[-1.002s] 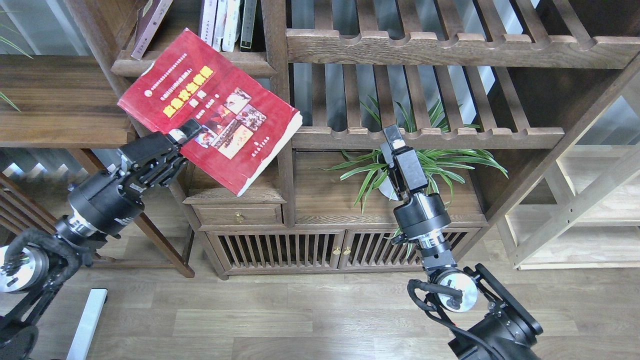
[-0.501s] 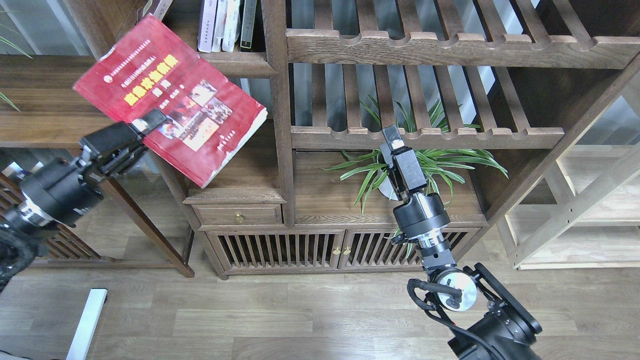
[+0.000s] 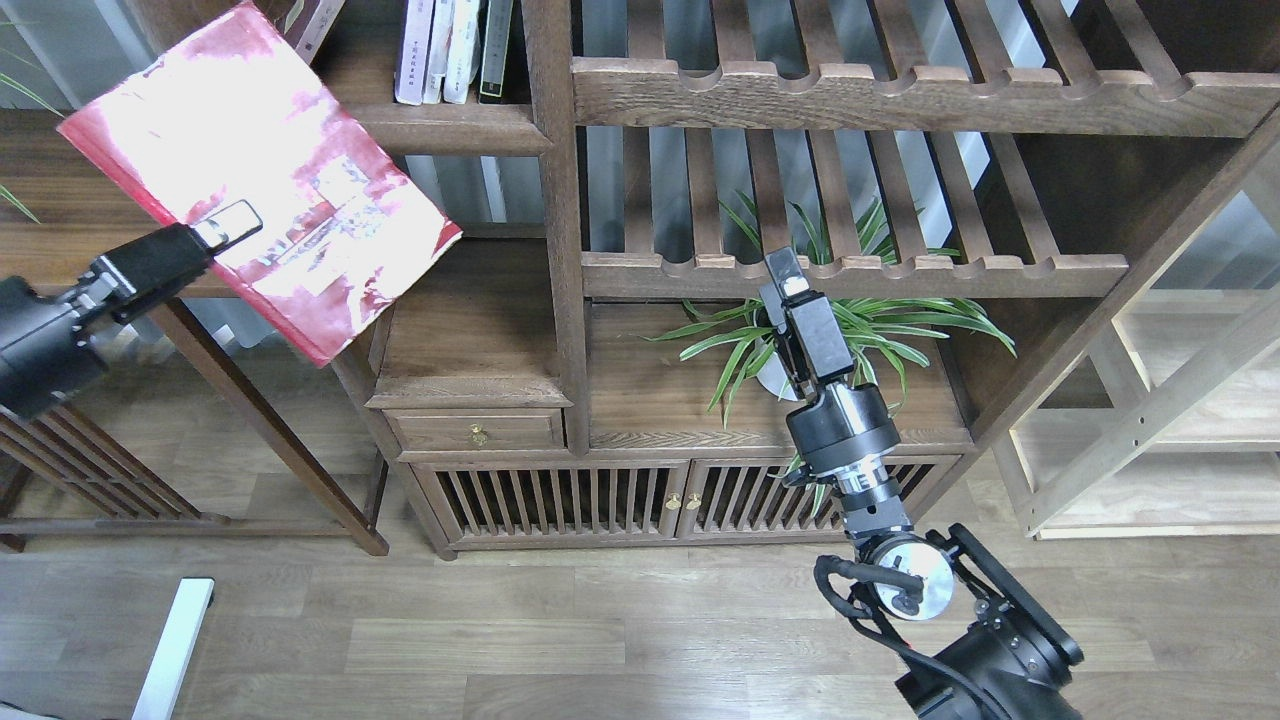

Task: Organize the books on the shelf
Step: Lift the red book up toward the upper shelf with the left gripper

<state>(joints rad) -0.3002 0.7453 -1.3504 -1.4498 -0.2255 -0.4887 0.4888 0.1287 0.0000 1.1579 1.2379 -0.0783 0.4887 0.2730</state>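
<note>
My left gripper (image 3: 228, 224) is shut on the thick red book (image 3: 300, 230) and holds it tilted in the air at the upper left, its cover washed out by glare. The book hangs in front of the dark-brown shelf board (image 3: 450, 128) and left of the post. Several books (image 3: 455, 50) stand upright on that board; a leaning book (image 3: 318, 20) shows at its left end. The lavender-white and maroon books can be told apart among them. My right gripper (image 3: 785, 275) points up in front of the slatted rack, away from the books; it holds nothing and its fingers cannot be told apart.
A potted spider plant (image 3: 840, 330) stands on the cabinet top just behind my right arm. Slatted racks with scalloped rails (image 3: 850, 90) fill the right of the bookcase. A pale light-wood rack (image 3: 1180, 420) stands at far right. A brown side table (image 3: 120, 250) stands at left.
My left arm has swung the red book left and upward, away from the lower cabinet compartment, and it now catches glare. The right arm has not moved.
</note>
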